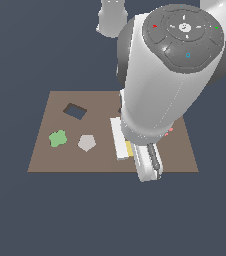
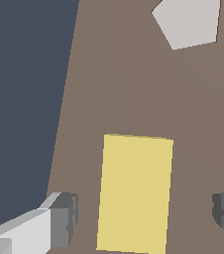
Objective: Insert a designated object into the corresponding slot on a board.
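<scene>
The yellow block (image 2: 135, 193), flat and likely stiff and light, lies between the spread-apart gripper (image 2: 146, 218) fingers, so pinch its long edges.

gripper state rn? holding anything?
Gripper: open, holding nothing; fingers sit either side of the yellow block with gaps, block lying flat on the board.

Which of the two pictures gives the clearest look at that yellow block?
The wrist view. There the yellow block lies nearly whole on the brown board, between the open pincer's fingers. In the exterior view the arm hides it, leaving only a thin yellow sliver.
</scene>
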You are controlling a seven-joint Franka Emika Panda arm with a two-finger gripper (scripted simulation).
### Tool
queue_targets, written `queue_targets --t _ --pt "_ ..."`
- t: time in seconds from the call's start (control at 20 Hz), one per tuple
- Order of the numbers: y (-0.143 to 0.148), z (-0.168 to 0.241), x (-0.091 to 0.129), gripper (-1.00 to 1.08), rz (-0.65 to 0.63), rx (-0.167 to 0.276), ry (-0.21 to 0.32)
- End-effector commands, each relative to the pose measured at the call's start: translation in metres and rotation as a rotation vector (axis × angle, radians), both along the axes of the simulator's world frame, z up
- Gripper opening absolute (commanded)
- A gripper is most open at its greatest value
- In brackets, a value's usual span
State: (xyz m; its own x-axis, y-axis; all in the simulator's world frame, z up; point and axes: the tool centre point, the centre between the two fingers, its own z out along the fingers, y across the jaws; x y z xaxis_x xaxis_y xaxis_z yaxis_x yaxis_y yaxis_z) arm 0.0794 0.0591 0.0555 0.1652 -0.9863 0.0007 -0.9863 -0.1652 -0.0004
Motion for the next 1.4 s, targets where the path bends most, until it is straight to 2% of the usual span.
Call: queue_targets --t 0.0,0.5,0.9,0.95,1.35 --pt "0.0 -0.003 0.003 1.0 -0.034 0.0 0.0" --pt "-0.001 -0.007 0.005 1.0 -0.065 0.0 0.001" --pt "-0.001 -0.026 0.005 1.0 -0.07 0.001 0.001" --pt "-0.001 -0.026 0.005 -1.0 -0.07 0.001 0.001" --pt "-0.001 -0.026 0.005 -1.0 -0.07 0.001 0.001"
